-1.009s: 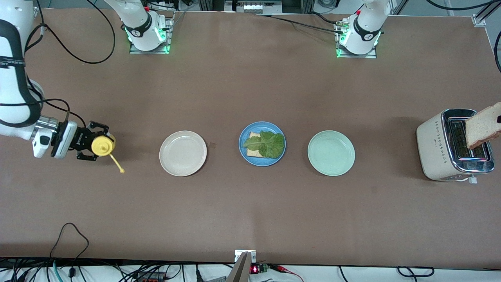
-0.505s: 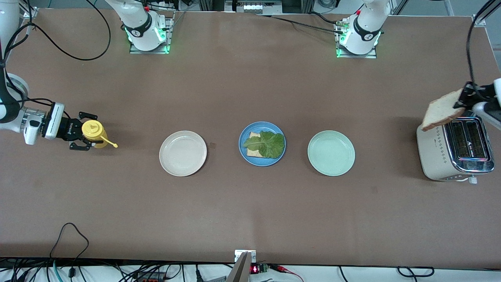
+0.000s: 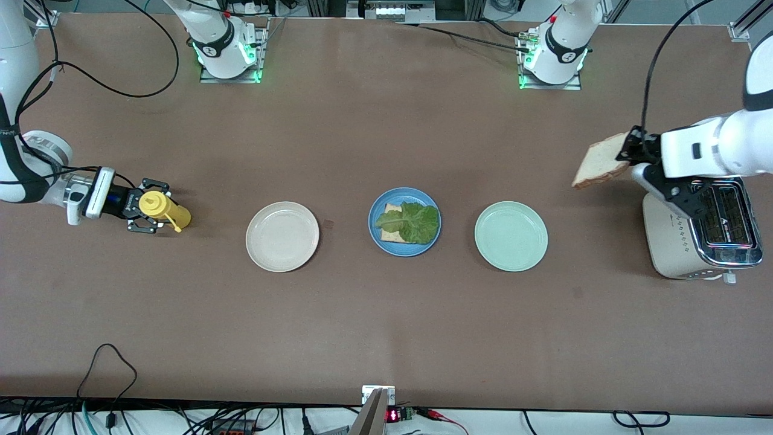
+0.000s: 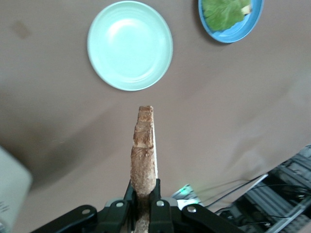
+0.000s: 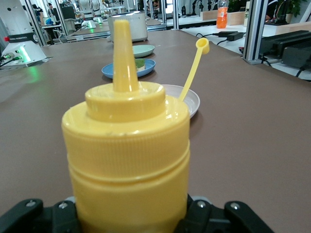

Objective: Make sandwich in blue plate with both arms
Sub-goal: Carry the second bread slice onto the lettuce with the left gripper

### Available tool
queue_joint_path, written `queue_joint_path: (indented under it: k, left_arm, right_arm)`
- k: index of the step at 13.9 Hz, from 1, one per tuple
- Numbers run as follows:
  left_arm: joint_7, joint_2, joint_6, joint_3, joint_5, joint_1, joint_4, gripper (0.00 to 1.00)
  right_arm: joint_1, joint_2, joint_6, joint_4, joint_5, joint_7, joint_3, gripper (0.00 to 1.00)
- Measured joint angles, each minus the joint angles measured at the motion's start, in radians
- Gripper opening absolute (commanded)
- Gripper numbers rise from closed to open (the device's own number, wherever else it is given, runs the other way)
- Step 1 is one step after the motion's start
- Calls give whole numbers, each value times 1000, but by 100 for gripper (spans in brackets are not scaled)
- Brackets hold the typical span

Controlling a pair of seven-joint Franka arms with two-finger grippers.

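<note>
The blue plate lies mid-table with one bread slice on it and a green lettuce leaf on top. My left gripper is shut on a second toasted bread slice, held in the air over the table beside the toaster. In the left wrist view the slice stands edge-on between the fingers, with the blue plate far off. My right gripper is shut on an upright yellow squeeze bottle at the right arm's end of the table; the bottle fills the right wrist view.
A cream-white plate lies beside the blue plate toward the right arm's end. A pale green plate lies toward the left arm's end. A cream toaster stands at that end. The bottle's cap hangs open on its strap.
My left gripper has carried the bread slice up from the toaster and toward the table's middle. My right gripper has shifted with the yellow bottle, which now stands upright.
</note>
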State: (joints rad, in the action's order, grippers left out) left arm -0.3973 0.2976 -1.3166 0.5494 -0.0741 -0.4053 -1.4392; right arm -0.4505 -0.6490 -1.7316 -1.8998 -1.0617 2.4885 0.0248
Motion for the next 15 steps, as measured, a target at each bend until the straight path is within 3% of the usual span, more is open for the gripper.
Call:
queue_joint_path:
  k: [6, 7, 8, 9, 10, 15]
  left_arm:
    - [78, 96, -59, 0, -165, 37, 0, 1]
    - [79, 117, -78, -1, -200, 36, 0, 1]
    - [79, 141, -101, -1, -238, 36, -1, 1]
    - [80, 166, -128, -1, -274, 37, -3, 1]
    - [80, 192, -157, -1, -313, 38, -11, 1]
    - [11, 267, -352, 2, -534, 70, -139, 1]
  right_arm:
    - [-42, -7, 0, 29, 0, -2, -1, 0]
    - [-45, -15, 1, 29, 0, -2, -1, 6]
    - [-47, -24, 10, 30, -8, -2, -2, 26]
    - [-51, -28, 15, 31, -14, -2, -2, 92]
    - [-54, -30, 19, 31, -16, -2, -4, 100]
    - [-91, -33, 23, 41, -4, -4, -6, 100]
